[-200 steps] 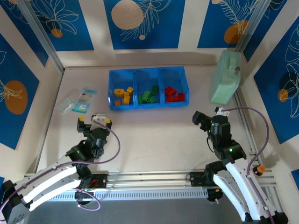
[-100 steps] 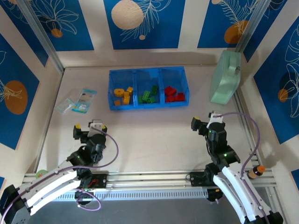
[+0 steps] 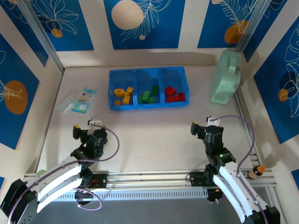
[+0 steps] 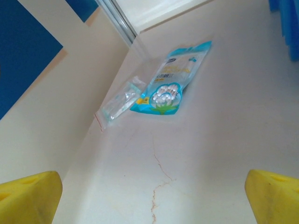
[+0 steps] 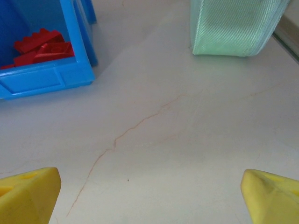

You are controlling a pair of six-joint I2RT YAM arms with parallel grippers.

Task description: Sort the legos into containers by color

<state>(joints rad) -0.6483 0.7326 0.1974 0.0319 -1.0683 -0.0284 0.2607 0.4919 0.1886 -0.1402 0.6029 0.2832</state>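
**A:** Fingers [image 4: 29,198] on the left gripper [image 3: 88,127], how do they stand?

**B:** Spread wide, clasping nothing. In the left wrist view the two yellow tips sit at the bottom corners with bare pale table [image 4: 219,130] between them. The right gripper [image 3: 204,125] is the same: its jaws are released, and cracked tabletop lies between the yellow tips in its own wrist view.

**A:** And the bricks?

**B:** All the ones I can see lie inside the translucent blue plastic tray [image 3: 147,106], a rectangular one with dividers, towards the far side of the table. The yellow and orange bricks [image 3: 122,95] are in its left compartment, the chunky green bricks [image 3: 148,96] in the middle one and the red bricks [image 3: 173,94] in the right one.

**A:** How far from the fingers?

**B:** Well apart from both pairs. The tray sits beyond the grippers, which hang over the near part of the table, one off each end of it. From the right wrist, the red bricks show ahead and to the left of the tips, behind the tray's near wall.

**A:** Anything else close by?

**B:** A pale green fabric bag [image 3: 225,77] lies ahead and to the right of the right gripper. Ahead of the left gripper lie a printed blue packet [image 4: 170,84] and a clear plastic packet [image 4: 121,100], touching each other, well short of the fingers.
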